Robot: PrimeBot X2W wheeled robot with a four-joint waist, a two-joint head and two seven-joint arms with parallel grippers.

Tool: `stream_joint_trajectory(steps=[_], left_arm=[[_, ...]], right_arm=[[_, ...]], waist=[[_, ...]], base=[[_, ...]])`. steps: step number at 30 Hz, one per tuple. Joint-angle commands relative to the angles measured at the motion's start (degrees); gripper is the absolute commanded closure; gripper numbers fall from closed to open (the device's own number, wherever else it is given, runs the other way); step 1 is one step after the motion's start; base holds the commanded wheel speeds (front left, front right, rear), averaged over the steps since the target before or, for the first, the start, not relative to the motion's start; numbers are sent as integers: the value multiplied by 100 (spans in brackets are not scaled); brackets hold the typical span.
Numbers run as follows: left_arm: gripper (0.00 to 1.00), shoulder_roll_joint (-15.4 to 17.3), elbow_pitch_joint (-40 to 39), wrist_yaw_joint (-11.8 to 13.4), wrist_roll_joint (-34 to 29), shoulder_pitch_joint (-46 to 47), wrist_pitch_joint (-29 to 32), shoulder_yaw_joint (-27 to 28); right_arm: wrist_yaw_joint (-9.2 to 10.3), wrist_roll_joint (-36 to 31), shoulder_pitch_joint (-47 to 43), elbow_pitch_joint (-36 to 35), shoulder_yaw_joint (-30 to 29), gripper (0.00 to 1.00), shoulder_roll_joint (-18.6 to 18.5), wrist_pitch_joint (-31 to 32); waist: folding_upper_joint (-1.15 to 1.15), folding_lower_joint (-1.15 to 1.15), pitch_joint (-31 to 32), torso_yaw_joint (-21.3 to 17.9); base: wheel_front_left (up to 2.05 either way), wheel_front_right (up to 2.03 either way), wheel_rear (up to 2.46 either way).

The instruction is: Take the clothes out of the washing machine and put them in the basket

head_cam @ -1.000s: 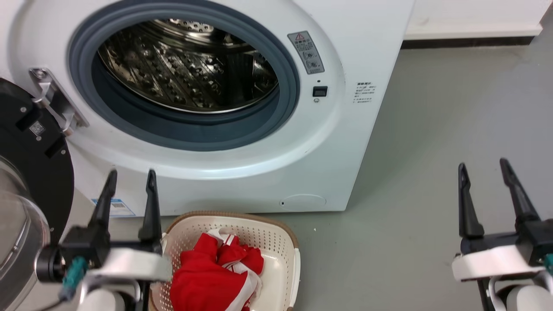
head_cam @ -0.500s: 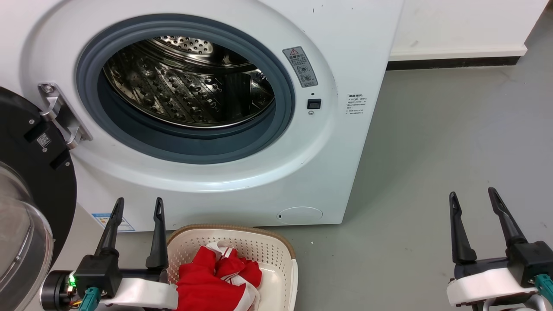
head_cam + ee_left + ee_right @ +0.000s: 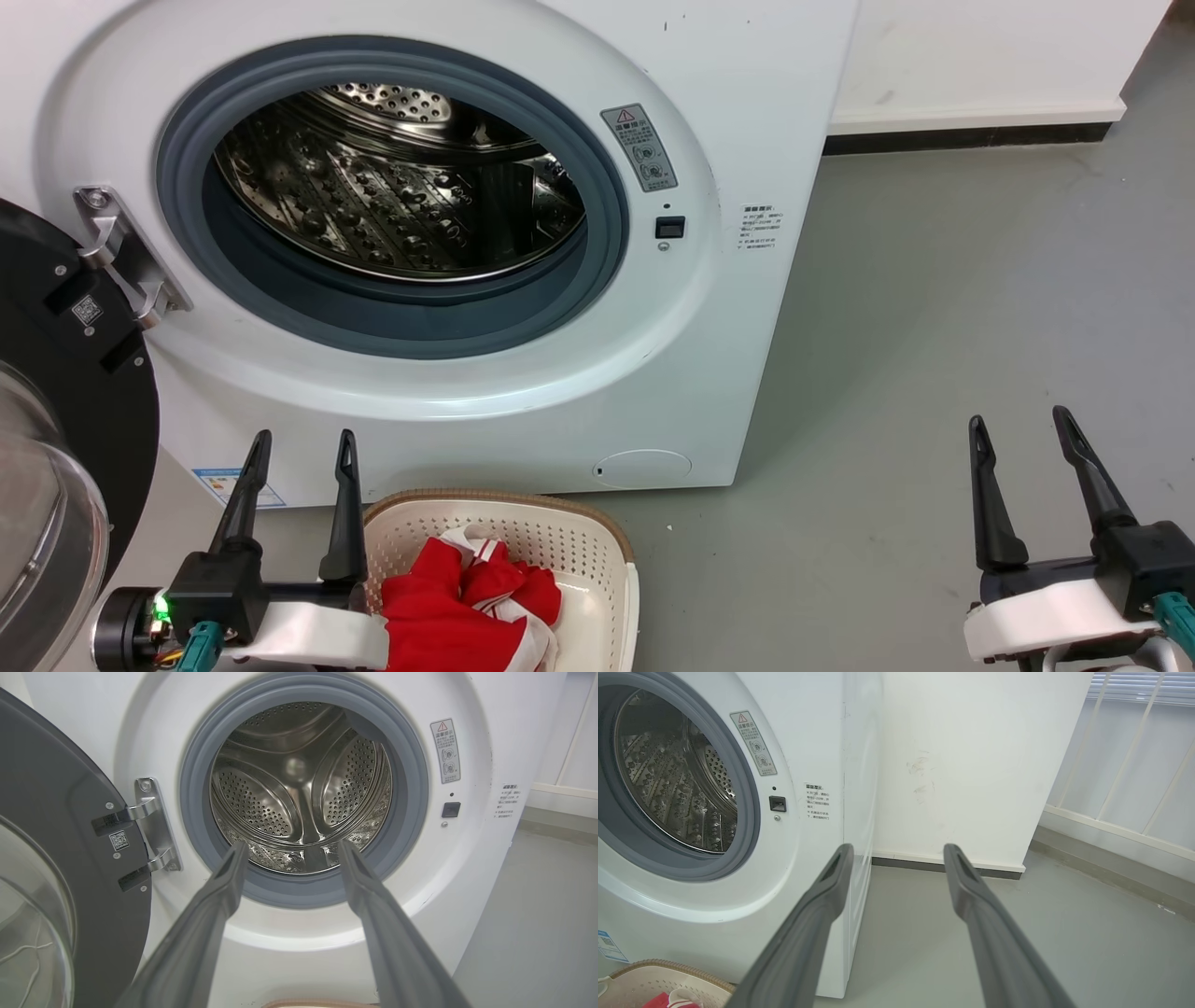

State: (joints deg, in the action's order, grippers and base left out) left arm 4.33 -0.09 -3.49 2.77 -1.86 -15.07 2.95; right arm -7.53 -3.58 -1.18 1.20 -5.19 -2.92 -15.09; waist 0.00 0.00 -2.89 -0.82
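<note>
The floor (image 3: 934, 308) is smooth and grey. It runs back to a white wall (image 3: 980, 47) with a dark strip (image 3: 971, 138) along the bottom. In the right wrist view the wall has a few small scuff marks (image 3: 920, 765), and farther right there is a pale panel with thin white bars (image 3: 1125, 779). The big white washing machine (image 3: 747, 112) stands on the floor against the wall. Its black door (image 3: 84, 373) is swung wide open on the left, held by a silver hinge (image 3: 117, 252). Inside the grey rubber ring (image 3: 611, 233), the drum (image 3: 392, 205) shows shiny metal with lots of little holes. The cream basket (image 3: 597, 541) sits on the floor just in front of the machine. The red clothes (image 3: 448, 607) with white trim lie in a heap inside it. The left tool (image 3: 303, 437) is at the basket's left side. Its two dark fingers are apart and point at the round opening. The right tool (image 3: 1018, 416) is over bare floor, well to the right of the machine. Its fingers are apart too, with only air between them.
</note>
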Motion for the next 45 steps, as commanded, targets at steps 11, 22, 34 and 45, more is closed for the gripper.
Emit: stream_joint_trajectory(steps=[11,22,34,45], left_arm=[[0,-67,-20,-38,-44,39,-15,62],[0,-85,12,-106,-52,91,-15,80],[100,-126,384,-127,571,45,220,153],[100,-129,531,-176,2059,166,539,166]], right_arm=[[8,-14,44,-12,11,0,8,-11],[8,43,81,12,48,0,8,-11],[-1,707,10,306,51,100,0,149],[0,2291,151,474,32,100,-14,493]], waist=[[0,0,-40,-12],[0,0,-80,-13],[0,1,-72,-9],[0,1,-34,1]], base=[[0,0,0],[0,0,0],[0,0,0],[0,0,0]])
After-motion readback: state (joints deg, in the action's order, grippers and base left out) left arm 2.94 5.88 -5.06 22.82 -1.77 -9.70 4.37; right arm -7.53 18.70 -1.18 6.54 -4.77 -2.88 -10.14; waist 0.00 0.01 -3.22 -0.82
